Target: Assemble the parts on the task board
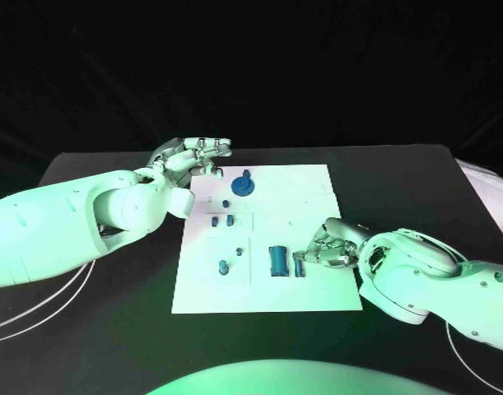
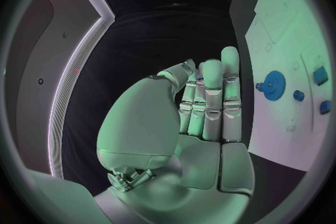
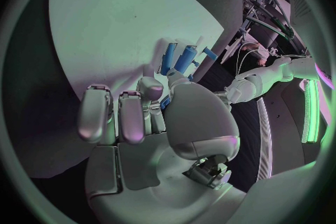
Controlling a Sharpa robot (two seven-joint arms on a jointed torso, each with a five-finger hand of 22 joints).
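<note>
Right hand (image 1: 326,251) low on the task board (image 1: 310,185), seemingly pinching a small blue part (image 1: 300,267) beside the blue block (image 1: 278,260), though fingers hide the contact, while the left hand (image 1: 192,156), fingers together and empty, hovers near the blue gear (image 1: 243,185); a nudge could knock that block askew.

table: we see a black table (image 1: 109,313) spanning the frame's middle and lower part
cloth: a pale cloth (image 1: 498,197) at the right edge
backdrop: dark above
</note>
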